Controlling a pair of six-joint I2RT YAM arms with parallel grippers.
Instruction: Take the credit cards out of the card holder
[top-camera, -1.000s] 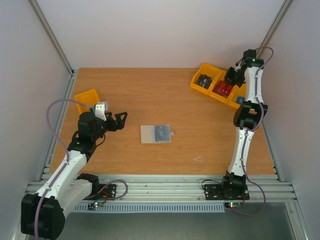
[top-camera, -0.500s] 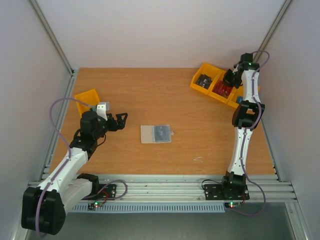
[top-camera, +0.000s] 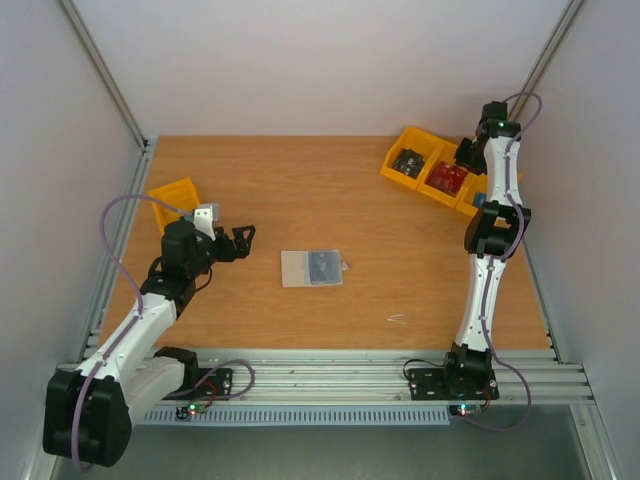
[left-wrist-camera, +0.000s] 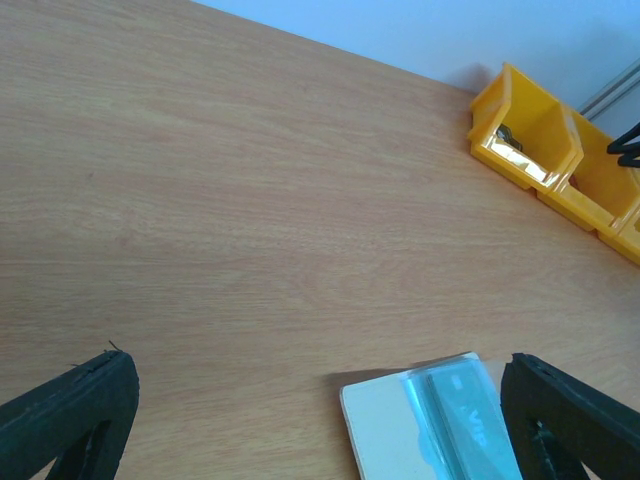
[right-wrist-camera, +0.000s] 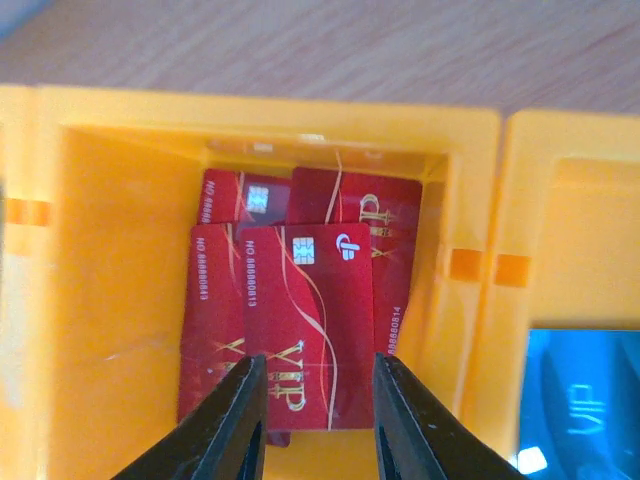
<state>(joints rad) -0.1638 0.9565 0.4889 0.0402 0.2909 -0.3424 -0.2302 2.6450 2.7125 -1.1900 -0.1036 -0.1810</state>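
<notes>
Both grippers have jaws apart, but the left gripper (top-camera: 245, 238), just left of the card holder (top-camera: 311, 268) lying lengthwise left-to-right at mid-frame, is nearer than the right gripper (right-wrist-camera: 315, 420) over the upper-right yellow bin (right-wrist-camera: 110, 280).

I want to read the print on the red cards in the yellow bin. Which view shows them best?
Right wrist: the red cards lie mid-frame, chips and VIP lettering legible. Top external shows them only as a red smear in the middle bin. Left wrist shows bins, no red cards.
</notes>
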